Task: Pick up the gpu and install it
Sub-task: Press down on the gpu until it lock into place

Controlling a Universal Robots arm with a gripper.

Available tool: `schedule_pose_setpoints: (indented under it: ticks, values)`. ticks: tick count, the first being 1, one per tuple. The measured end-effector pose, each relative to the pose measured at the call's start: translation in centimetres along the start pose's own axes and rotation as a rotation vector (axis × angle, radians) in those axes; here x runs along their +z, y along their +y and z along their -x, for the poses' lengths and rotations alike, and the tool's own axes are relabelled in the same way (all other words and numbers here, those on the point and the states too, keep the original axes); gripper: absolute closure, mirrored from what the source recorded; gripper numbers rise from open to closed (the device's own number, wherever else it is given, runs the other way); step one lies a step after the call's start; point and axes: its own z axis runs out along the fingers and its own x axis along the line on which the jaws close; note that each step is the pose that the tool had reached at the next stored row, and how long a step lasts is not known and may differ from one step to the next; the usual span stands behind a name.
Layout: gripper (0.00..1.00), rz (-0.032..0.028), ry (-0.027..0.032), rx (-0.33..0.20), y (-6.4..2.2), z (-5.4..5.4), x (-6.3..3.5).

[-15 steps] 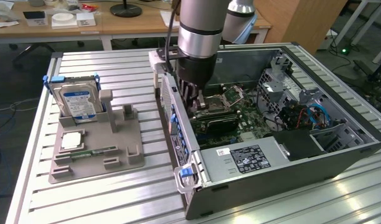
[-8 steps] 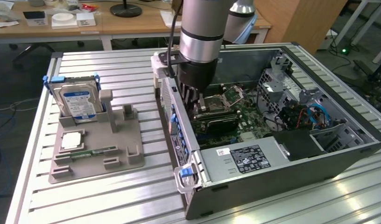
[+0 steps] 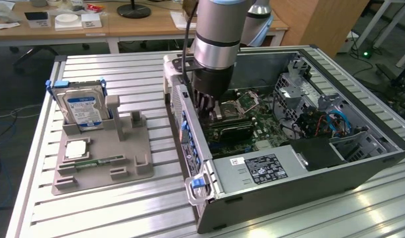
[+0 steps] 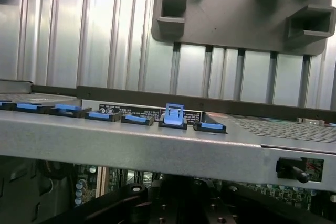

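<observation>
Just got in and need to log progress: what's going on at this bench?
A robot arm has its gripper down inside an open computer case, shut, low over the motherboard beside the case's rear wall. A memory module lies under it on the board; whether it is fully seated can't be told. On the exterior view's left, a gray holder carries a hard drive.

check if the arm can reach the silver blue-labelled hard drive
Probably yes: the hard drive stands upright in its grey holder, uncovered above, though the arm is inside the open computer case.
</observation>
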Motion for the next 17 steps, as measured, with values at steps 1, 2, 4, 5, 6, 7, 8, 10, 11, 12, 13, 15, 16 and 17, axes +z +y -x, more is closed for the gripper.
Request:
schedule_pose_setpoints:
  ticks: [1, 2, 4, 5, 6, 7, 8, 10, 11, 12, 13, 15, 16, 17]
  values:
    - [0.89, 0.0, 0.0003, 0.0, -0.01, 0.0, 0.08]
    - [0.89, 0.0, 0.0005, -0.001, -0.02, 0.0, 0.17]
    - [0.89, 0.0, 0.0009, -0.001, -0.02, 0.0, 0.43]
    - [0.89, 0.001, 0.0031, -0.001, -0.02, 0.0, 0.88]
    - [0.89, 0.0005, 0.0024, -0.001, -0.08, 0.0, 1.04]
    - [0.89, 0.0005, 0.0022, -0.001, -0.12, 0.0, 0.97]
    - [0.89, -0.001, 0.0015, -0.001, -0.16, 0.0, 0.91]
    - [0.89, -0.0034, 0.0, -0.002, -0.2, 0.0, 0.71]
    - [0.89, -0.0024, 0.0018, -0.002, -0.19, 0.0, 0.48]
    - [0.89, -0.0026, 0.0023, -0.002, -0.19, 0.0, 0.27]
    - [0.89, -0.0031, 0.0022, -0.002, -0.19, 0.0, 0.11]
    - [0.89, -0.0036, 0.0026, -0.002, -0.19, 0.0, -0.1]
    - [0.89, -0.0044, 0.0024, -0.003, -0.23, 0.0, -0.09]
    - [0.89, -0.0045, 0.0026, -0.003, -0.33, 0.0, -0.1]
